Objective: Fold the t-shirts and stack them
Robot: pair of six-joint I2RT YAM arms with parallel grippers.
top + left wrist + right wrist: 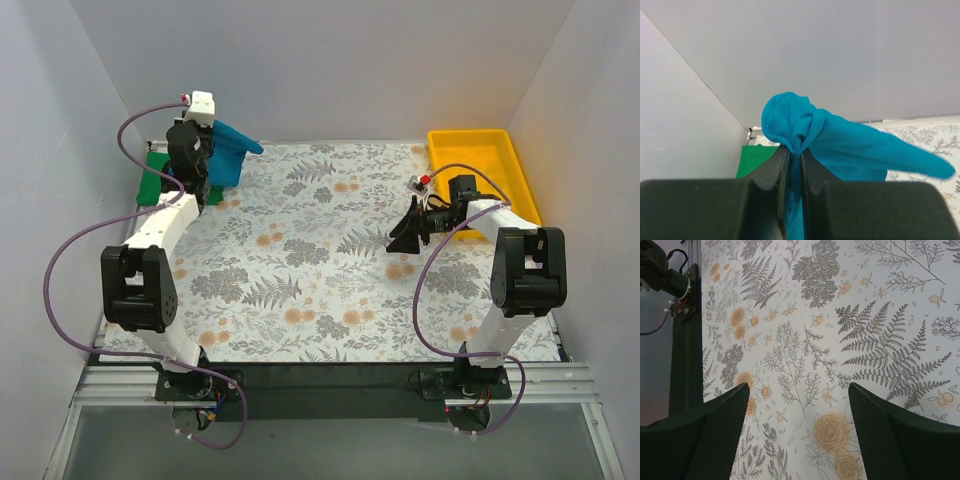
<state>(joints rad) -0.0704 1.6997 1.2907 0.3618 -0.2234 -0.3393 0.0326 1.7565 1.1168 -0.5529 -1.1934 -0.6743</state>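
My left gripper (205, 160) is at the far left corner, raised off the table and shut on a bunched fold of the teal-blue t-shirt (232, 150). In the left wrist view the gripper (795, 150) pinches the teal cloth (840, 145), which bulges above the fingertips and trails right. The bright green t-shirt (155, 178) lies flat on the table below and left of it, also showing in the left wrist view (757, 157). My right gripper (405, 240) is open and empty over the flowered cloth at the right; it also shows in the right wrist view (799, 390).
A yellow plastic tray (485, 165) stands at the far right, just behind my right arm. White walls close in the table at the left, back and right. The flowered tablecloth (320, 260) covers the table.
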